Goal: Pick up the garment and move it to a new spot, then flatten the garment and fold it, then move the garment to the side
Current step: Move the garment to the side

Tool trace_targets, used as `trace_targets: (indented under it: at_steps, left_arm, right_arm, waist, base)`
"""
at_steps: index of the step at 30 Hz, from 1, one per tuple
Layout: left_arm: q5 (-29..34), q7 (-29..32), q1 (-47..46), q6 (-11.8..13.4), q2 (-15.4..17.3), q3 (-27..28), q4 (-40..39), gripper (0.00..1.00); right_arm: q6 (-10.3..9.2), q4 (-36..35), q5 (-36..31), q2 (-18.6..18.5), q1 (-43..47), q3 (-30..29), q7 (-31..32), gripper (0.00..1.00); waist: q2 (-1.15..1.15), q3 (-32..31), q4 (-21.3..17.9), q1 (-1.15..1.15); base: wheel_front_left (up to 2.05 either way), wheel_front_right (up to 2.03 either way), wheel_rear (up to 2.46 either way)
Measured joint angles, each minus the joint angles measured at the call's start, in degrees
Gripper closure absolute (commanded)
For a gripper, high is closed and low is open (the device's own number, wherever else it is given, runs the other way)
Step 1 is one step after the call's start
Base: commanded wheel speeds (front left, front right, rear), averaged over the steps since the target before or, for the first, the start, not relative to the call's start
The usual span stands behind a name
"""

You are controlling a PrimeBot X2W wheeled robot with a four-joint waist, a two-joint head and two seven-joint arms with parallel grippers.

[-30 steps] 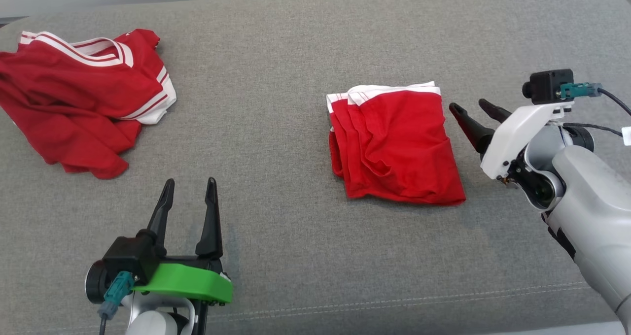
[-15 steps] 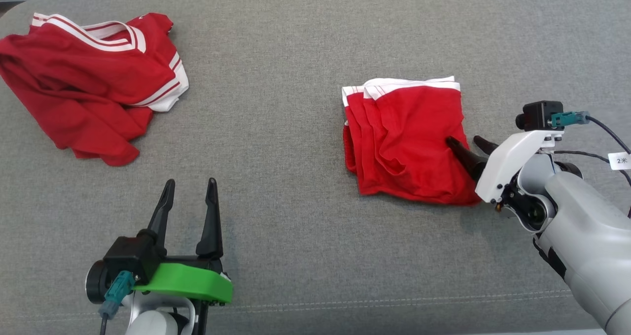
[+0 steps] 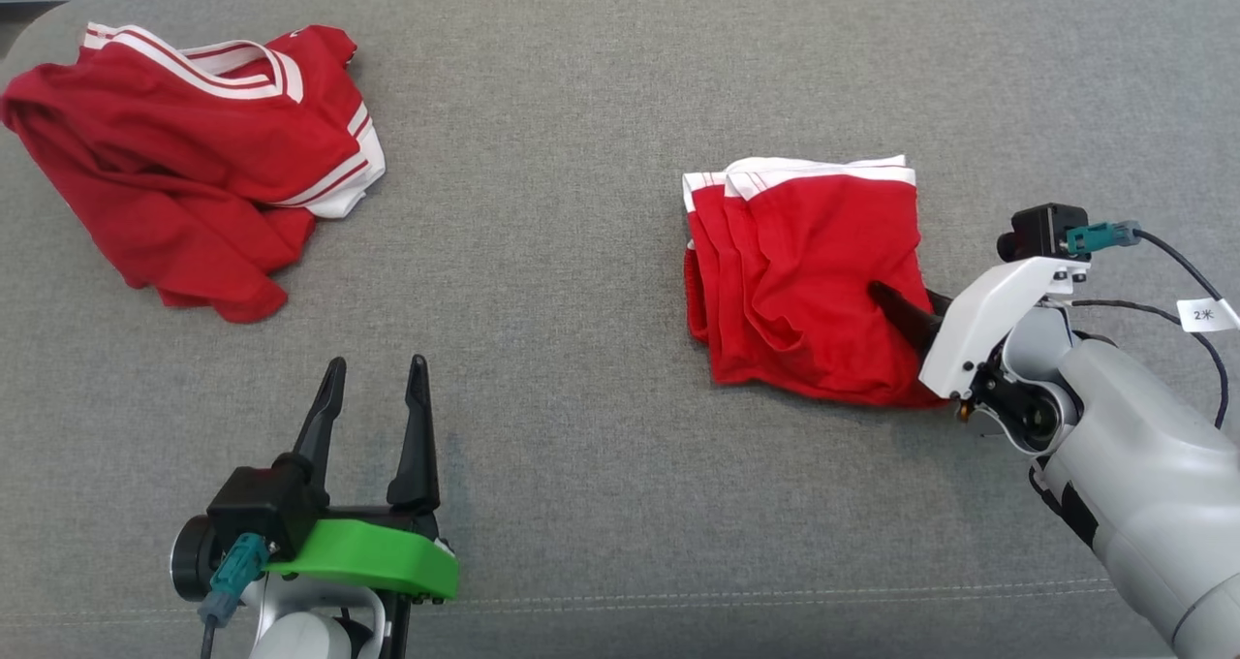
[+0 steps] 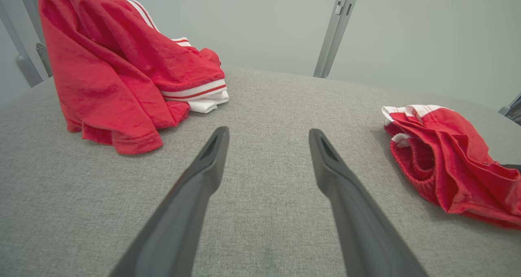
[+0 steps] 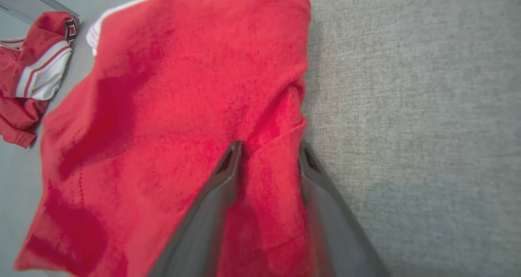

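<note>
While my left arm rests low at the near left, my left fingers (image 3: 415,426) point away from me. They are spread wide and hold nothing, with bare grey fabric between them. A folded red garment (image 3: 804,281) with white trim along its far edge lies right of centre on the grey upholstered surface (image 3: 581,155). It is a roughly square packet with soft wrinkles across the top, and its layers show as stepped edges down the left side.

My right arm reaches in from the lower right, and my right fingers (image 5: 222,183) sit at the packet's right edge, about halfway down it. Seen from the right wrist, they stand a little apart with a raised ridge of red cloth between them. One finger lies over the top of the garment and the other runs along its border beside the grey surface. I cannot tell whether they are pinching that ridge or only straddling it.

At the far upper left, well apart from the folded piece, a second red garment (image 3: 184,174) with white-and-red striped trim lies crumpled in a heap.
</note>
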Motion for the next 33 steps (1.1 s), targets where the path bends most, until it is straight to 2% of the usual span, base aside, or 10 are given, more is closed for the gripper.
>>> trace_targets:
  at_steps: [14,33]
  left_arm:
    - [0.7,0.0,0.0,0.3,0.0,0.9,-0.1,0.0]
    - [3.6,0.0,-2.7,0.0,0.0,-0.4,-4.4,0.0]
  right_arm:
    - [0.07,3.3,-1.0,-2.4,-4.9,-0.6,-2.3,1.0]
    - [-0.03,7.1,-5.9,-11.6,-16.6,-1.1,-3.9,1.0]
  waist:
    - [0.0,0.2,-1.0,0.0]
    - [0.0,6.3,-4.2,0.0]
  base:
    - [0.0,0.0,0.0]
    - [0.0,0.0,0.0]
